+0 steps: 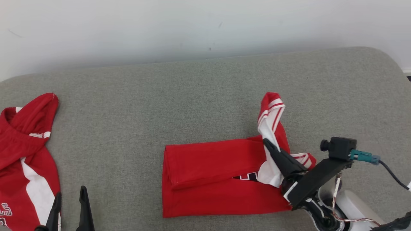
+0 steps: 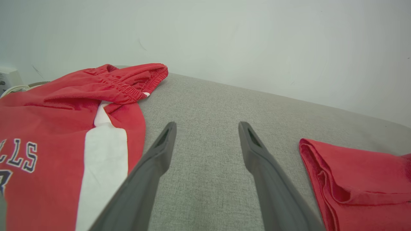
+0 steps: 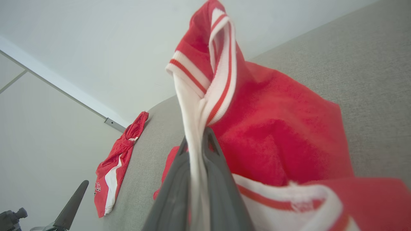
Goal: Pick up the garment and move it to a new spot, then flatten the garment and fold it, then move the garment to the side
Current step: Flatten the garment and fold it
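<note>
Surface: grey fabric-covered table with a white wall behind it.
Garment: I see the red garment on the table, a little right of centre in my head view. Its left part is a flat block with a doubled fold along the upper left edge, and dark lettering peeks out under the fold near the right end.
Raised end: the garment's right end stands up off the table, with a white trim with red stripes at the top. In the right wrist view that trim rises above the fingertips.
Right tool: my right tool is clamped on white cloth at the raised end. The right wrist view shows the cloth pinched between the two fingers.
Left tool: my left tool is low at the left of the head view, its jaws wide apart and holding nothing. In its own wrist view it points over bare table between the two red pieces. Its fingertips do not touch the table.
Shorts: red shorts with a white side stripe lie at the table's left end, well apart from the garment.
</note>
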`<state>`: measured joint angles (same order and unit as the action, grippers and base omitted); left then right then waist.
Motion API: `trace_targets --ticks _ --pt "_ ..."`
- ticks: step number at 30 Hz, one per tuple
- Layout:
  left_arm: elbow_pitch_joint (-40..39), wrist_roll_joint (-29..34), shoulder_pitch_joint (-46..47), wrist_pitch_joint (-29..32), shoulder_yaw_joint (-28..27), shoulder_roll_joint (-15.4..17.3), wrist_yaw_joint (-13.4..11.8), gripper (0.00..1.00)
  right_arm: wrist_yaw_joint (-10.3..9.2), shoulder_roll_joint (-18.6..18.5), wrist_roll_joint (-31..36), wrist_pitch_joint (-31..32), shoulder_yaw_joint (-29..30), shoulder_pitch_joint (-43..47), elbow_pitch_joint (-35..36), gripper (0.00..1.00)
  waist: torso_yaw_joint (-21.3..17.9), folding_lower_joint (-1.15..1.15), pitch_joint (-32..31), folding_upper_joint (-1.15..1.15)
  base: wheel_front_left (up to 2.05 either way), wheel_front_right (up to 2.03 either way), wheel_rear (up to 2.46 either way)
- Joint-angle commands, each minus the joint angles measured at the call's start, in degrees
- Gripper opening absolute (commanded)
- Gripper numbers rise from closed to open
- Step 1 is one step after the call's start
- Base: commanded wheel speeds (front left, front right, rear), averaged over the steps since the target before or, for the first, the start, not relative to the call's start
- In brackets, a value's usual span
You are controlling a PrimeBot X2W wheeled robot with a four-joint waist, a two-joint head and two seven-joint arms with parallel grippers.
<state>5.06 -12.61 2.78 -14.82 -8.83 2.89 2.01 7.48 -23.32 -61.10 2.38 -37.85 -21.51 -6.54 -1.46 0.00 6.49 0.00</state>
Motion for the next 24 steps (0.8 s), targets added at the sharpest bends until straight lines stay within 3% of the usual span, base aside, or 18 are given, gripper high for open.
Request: trace_targets --ticks 1,24 --pt "0.34 -0.62 0.14 -0.29 0.07 0.03 0.32 1.0 0.03 0.58 -0.86 0.14 -0.96 -0.25 0.51 0.0 0.57 0.0 -0.25 0.0 0.0 0.0 0.0" --pt "1.45 -1.59 2.06 -0.29 2.91 0.03 -0.42 1.0 0.03 9.9 -0.01 -3.19 -13.15 -8.26 -9.53 0.0 3.77 0.0 1.02 0.0 0.0 0.0 0.0"
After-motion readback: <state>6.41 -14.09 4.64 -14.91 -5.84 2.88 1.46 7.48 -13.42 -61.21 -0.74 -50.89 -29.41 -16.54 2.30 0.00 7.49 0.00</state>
